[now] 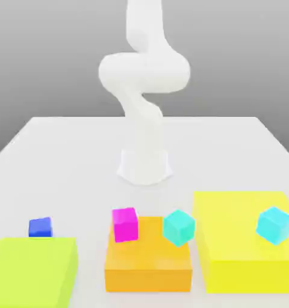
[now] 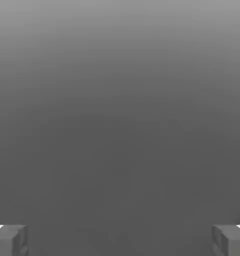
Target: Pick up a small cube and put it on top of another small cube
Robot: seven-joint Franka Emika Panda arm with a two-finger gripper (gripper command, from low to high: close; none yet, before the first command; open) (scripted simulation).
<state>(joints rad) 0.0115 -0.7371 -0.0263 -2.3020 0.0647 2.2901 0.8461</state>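
Observation:
The small dark-blue cube (image 1: 40,227) rests on the white table at the exterior view's left, just behind a lime-green flat block (image 1: 32,271). One cyan cube (image 1: 179,227) sits tilted at the right edge of an orange block (image 1: 148,271). A second cyan cube (image 1: 274,225) lies on a yellow block (image 1: 231,234) at the right. My gripper (image 2: 120,241) is open: in the hand view its grey fingertips (image 2: 9,241) stand far apart, with nothing between them and only plain grey background ahead. The white arm (image 1: 144,78) rises from its base at mid-table, away from the cubes.
A magenta cube (image 1: 124,224) stands on the orange block's left part, beside the nearer cyan cube. The three flat blocks line the table's front edge. The arm's base (image 1: 144,168) stands behind them.

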